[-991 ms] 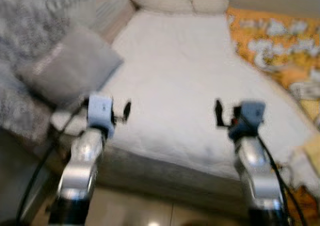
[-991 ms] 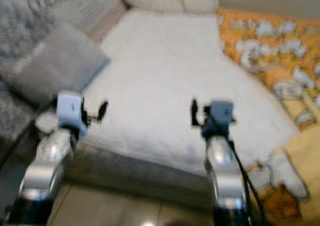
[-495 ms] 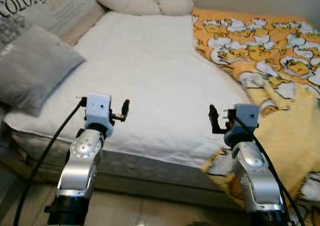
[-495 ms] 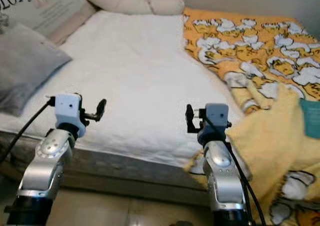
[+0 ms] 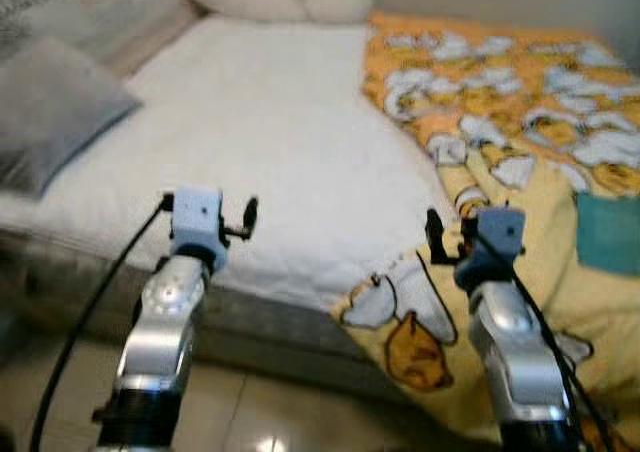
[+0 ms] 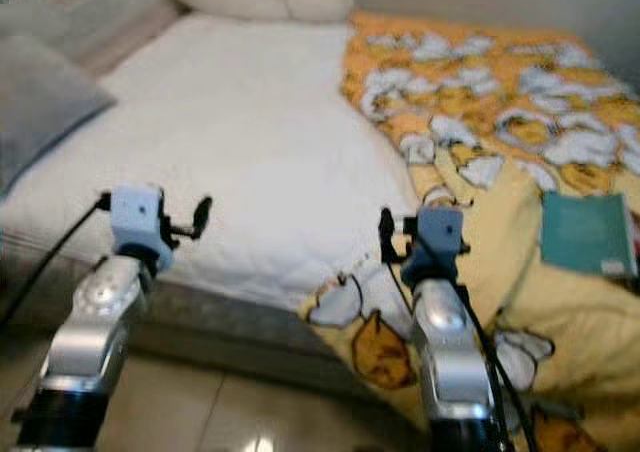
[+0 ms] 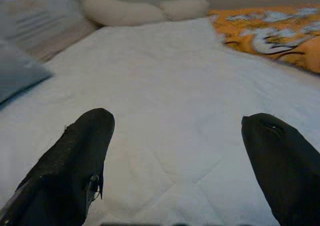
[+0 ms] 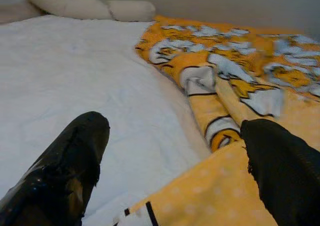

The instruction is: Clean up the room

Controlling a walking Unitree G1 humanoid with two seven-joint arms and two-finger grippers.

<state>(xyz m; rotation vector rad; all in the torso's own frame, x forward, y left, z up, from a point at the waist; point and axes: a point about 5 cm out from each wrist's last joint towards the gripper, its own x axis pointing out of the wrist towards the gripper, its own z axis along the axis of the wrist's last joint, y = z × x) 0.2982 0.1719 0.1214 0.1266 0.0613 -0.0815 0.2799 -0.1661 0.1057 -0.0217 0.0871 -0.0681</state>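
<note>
White bed (image 5: 290, 142), orange patterned blanket (image 5: 520, 92)
</note>
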